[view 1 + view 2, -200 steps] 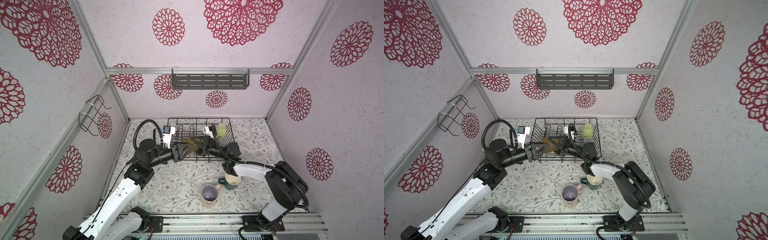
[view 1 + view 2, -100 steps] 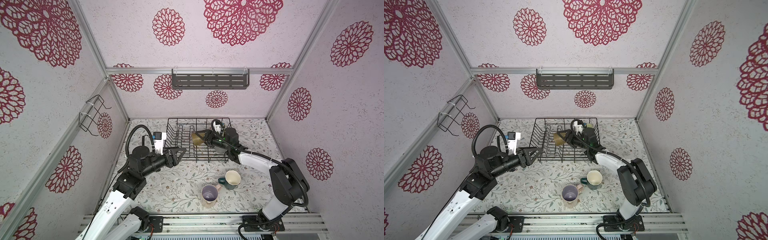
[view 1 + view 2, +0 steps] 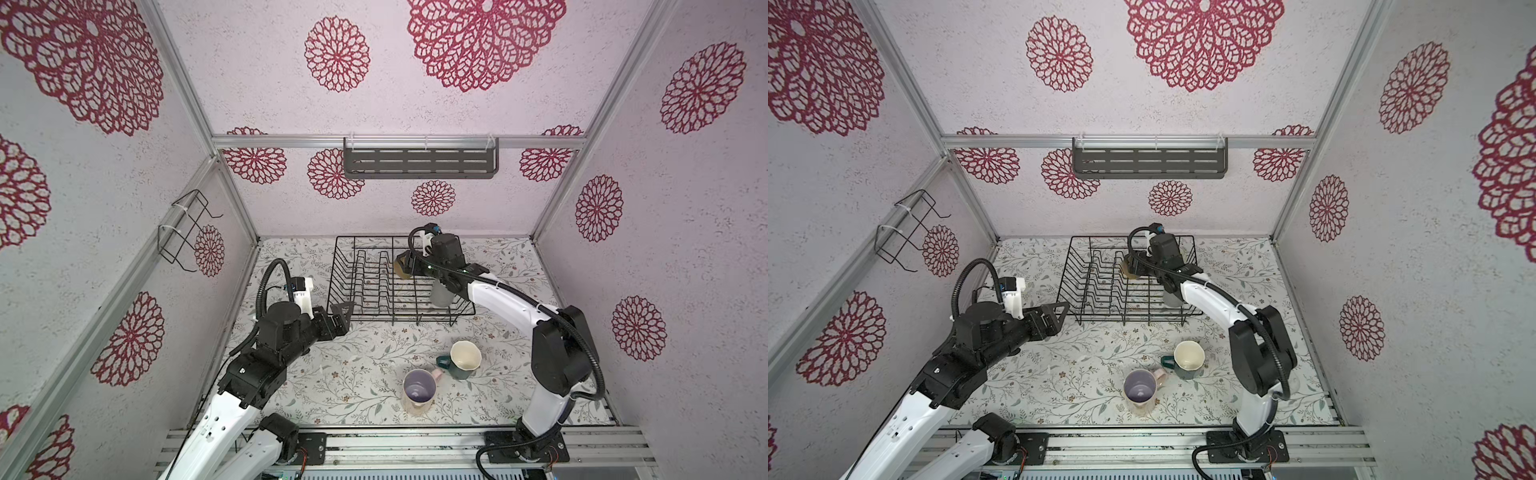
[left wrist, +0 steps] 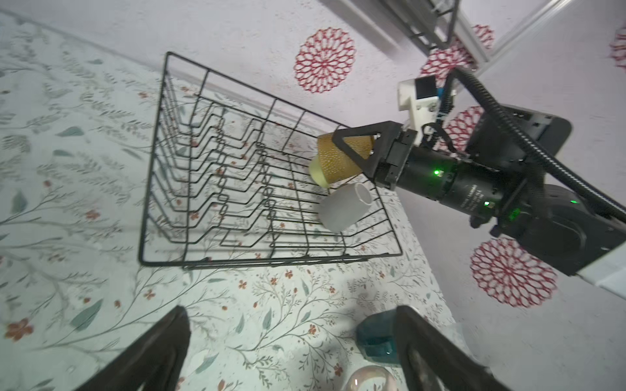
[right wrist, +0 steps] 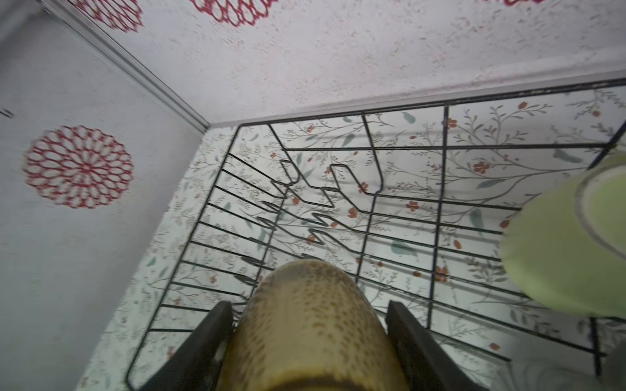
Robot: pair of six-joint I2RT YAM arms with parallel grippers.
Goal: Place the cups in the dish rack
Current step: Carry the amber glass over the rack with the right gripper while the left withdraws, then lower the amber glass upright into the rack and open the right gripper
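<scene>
The left gripper (image 3: pixel 340 318) has pulled back from the black wire dish rack (image 3: pixel 376 286), jaws wide apart and empty; the right gripper (image 5: pixel 310 308) has carried the dimpled amber glass (image 4: pixel 330 166) above the rack's far half, clamped on it. Floral-print tabletop (image 3: pixel 365 353), pale walls with crimson rosettes (image 3: pixel 257 104)

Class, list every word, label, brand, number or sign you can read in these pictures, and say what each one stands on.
No text here can be read.
White print on the right arm's black wrist casing, in the left wrist view: too blurred to read.
The amber glass, the grey tumbler and the dish rack show no writing.
</scene>
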